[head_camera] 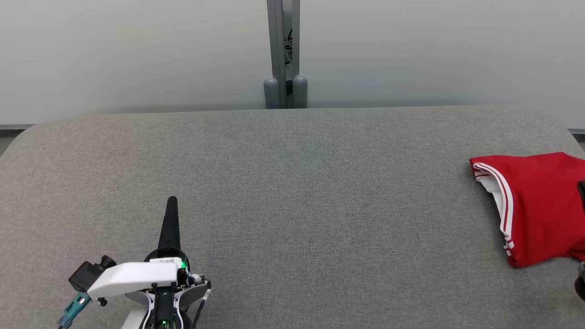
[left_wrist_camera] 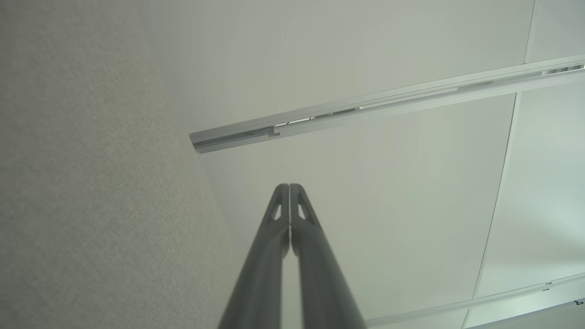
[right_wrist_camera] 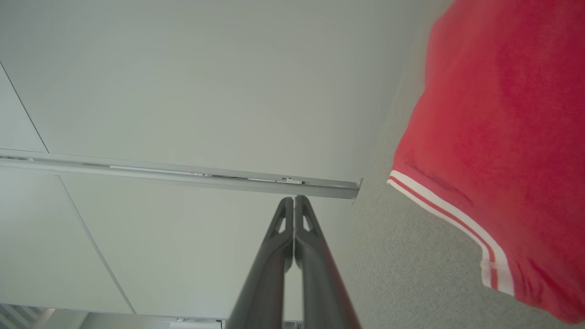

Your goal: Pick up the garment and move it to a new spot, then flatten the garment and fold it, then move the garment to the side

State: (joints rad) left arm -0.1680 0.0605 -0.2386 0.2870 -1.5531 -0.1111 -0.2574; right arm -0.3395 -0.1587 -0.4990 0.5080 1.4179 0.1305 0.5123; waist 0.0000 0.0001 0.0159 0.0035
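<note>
The garment (head_camera: 539, 205) is red with white stripes along its hem and lies folded at the far right of the grey table (head_camera: 292, 192). The right wrist view shows the garment (right_wrist_camera: 498, 128) beside my right gripper (right_wrist_camera: 294, 199), whose fingers are pressed together with nothing between them. A dark part of the right arm (head_camera: 581, 192) shows at the frame's right edge, over the garment. At the lower left my left gripper (head_camera: 172, 200) rests above the table, shut and empty. In the left wrist view the left gripper (left_wrist_camera: 289, 186) points toward the pale wall, tips touching.
A grey metal post (head_camera: 283, 55) stands behind the table's far edge against frosted wall panels. The table's rounded corners (head_camera: 27, 132) show at far left and far right.
</note>
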